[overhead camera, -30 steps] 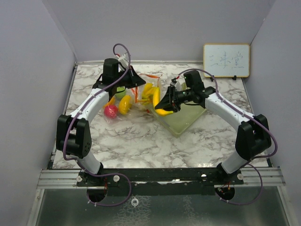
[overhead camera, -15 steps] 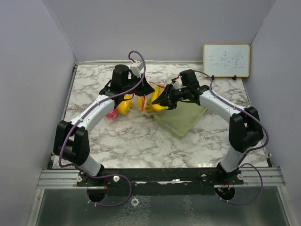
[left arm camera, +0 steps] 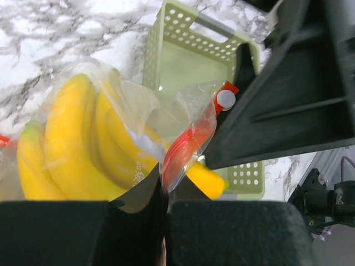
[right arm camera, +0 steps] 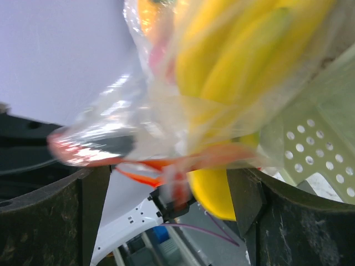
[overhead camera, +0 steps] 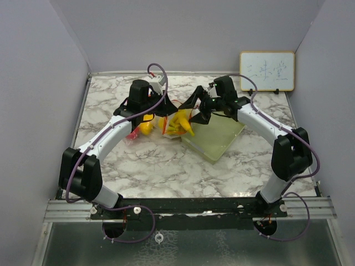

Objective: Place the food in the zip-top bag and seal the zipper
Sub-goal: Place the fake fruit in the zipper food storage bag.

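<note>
Top external: left gripper (overhead camera: 169,110) reaches inward, pinching bag (overhead camera: 174,124); right gripper (overhead camera: 197,108) opposite, wide.

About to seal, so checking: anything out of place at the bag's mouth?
Yes. One yellow toy banana pokes its tip out past the red zipper strip of the clear plastic bag, toward the pale green mesh tray; it would likely block the seal.

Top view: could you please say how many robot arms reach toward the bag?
2. The left arm comes at the zip-top bag from the left, the right arm from the right; none appears hidden.
</note>
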